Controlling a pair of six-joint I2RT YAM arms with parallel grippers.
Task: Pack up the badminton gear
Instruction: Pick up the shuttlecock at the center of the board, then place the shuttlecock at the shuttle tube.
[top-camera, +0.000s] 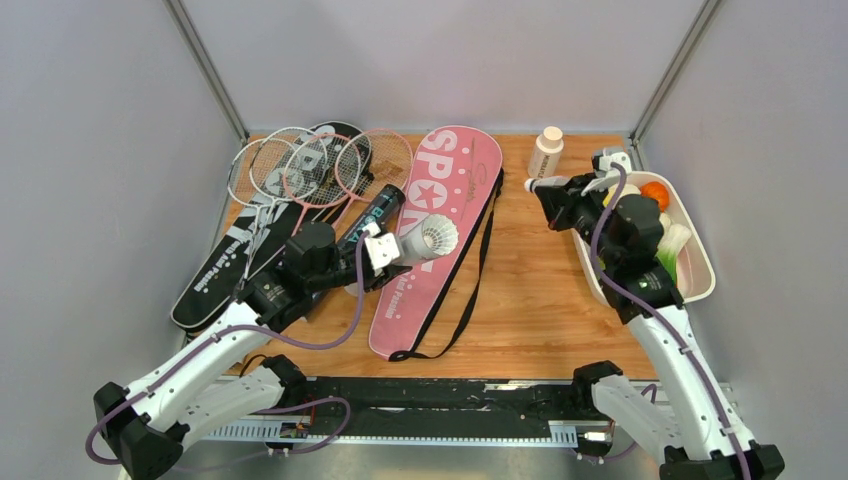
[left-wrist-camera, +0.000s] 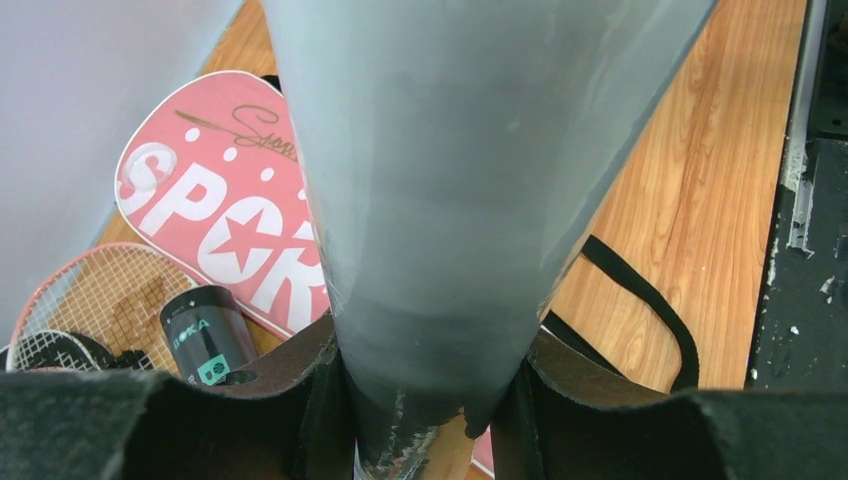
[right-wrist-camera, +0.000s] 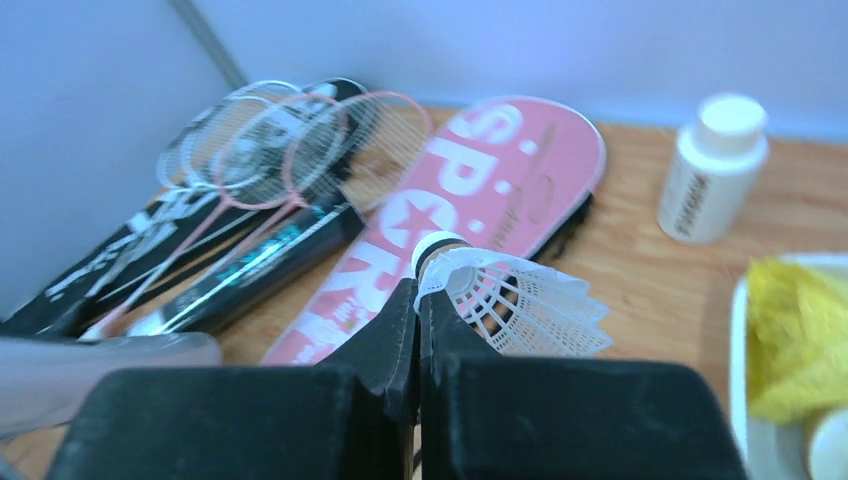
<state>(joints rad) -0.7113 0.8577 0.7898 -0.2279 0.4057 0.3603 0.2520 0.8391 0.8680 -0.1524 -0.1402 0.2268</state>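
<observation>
The table (top-camera: 540, 300) is warm brown wood, made of long planks. Three plain walls stand close around it: the left wall (top-camera: 90, 200), the back wall (top-camera: 440, 60) and the right wall (top-camera: 780, 150). They are pale grey, a little bit purple. A thin silver post (top-camera: 205, 65) runs up each back corner. A black strip (top-camera: 440, 395) lies along the table's near edge. The light is soft and even.
</observation>
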